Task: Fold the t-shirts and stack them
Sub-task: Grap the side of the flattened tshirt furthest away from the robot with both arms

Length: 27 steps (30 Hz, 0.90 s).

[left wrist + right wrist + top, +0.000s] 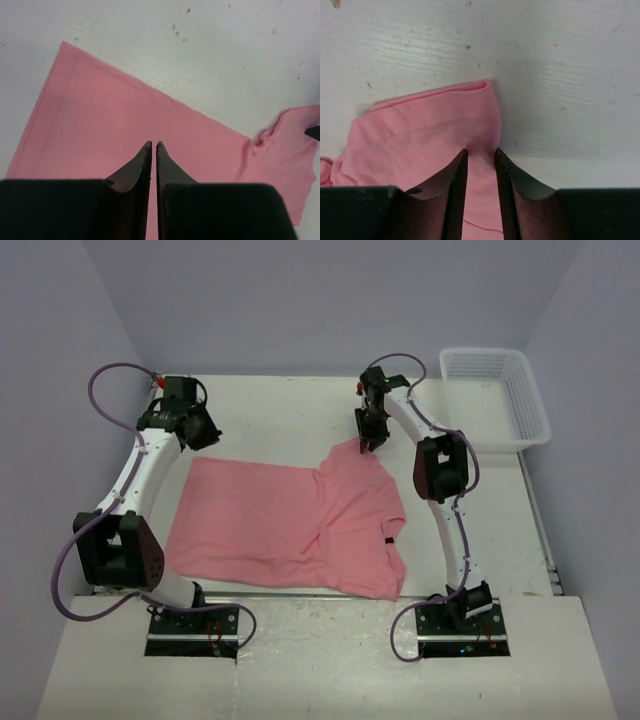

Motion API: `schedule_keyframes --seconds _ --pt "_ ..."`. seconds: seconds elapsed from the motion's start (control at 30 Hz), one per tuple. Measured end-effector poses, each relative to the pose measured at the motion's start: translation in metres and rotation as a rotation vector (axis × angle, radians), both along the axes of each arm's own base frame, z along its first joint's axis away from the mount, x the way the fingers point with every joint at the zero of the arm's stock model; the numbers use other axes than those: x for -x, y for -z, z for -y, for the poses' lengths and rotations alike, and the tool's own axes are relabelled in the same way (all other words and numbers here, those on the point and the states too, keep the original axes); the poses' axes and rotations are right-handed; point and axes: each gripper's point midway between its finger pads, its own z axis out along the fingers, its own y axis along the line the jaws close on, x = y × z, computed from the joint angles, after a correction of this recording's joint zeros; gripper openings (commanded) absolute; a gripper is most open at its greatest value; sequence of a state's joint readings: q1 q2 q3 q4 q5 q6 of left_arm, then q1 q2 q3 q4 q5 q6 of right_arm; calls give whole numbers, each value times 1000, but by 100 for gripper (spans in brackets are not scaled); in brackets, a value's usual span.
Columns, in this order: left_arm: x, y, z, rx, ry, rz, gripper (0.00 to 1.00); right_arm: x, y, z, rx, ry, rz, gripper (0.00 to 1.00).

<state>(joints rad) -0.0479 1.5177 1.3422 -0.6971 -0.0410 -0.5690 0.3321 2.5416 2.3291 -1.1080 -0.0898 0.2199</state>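
The shirt (280,525) lies on the desk (270,405), left jaws together above it, right jaws slightly apart astride its sleeve (420,132) edge.

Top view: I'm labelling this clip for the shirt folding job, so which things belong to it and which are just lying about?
Job: pink t-shirt; right gripper, jaws apart astride a sleeve; left gripper, shut.
Lying about: white mesh basket, at the far right corner, nothing visible in it.
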Motion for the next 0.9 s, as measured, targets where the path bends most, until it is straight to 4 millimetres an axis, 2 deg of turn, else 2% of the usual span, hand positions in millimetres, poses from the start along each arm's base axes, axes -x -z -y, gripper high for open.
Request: schedule_keyframes --seconds 0.2,0.27,0.33,0.53,0.7,0.83,0.9 --pt "8 14 -2 -16 5 -37 7 -3 0 0 -2 2 0 21" --pt "9 18 -3 -22 2 -45 7 -6 0 -1 -5 5 6 13" --pt "11 21 -4 -24 1 -55 7 -9 0 -2 -11 8 12 0" --pt "16 31 -7 -38 -9 -77 7 -13 1 -1 -11 17 21 0" --pt "24 47 -9 -46 -14 -116 7 -11 -1 3 3 22 46 0" --pt "27 53 -9 -48 -14 -131 7 -2 -9 7 8 22 56 0" --pt "27 54 -9 -48 -14 -130 7 11 -18 9 9 19 56 0"
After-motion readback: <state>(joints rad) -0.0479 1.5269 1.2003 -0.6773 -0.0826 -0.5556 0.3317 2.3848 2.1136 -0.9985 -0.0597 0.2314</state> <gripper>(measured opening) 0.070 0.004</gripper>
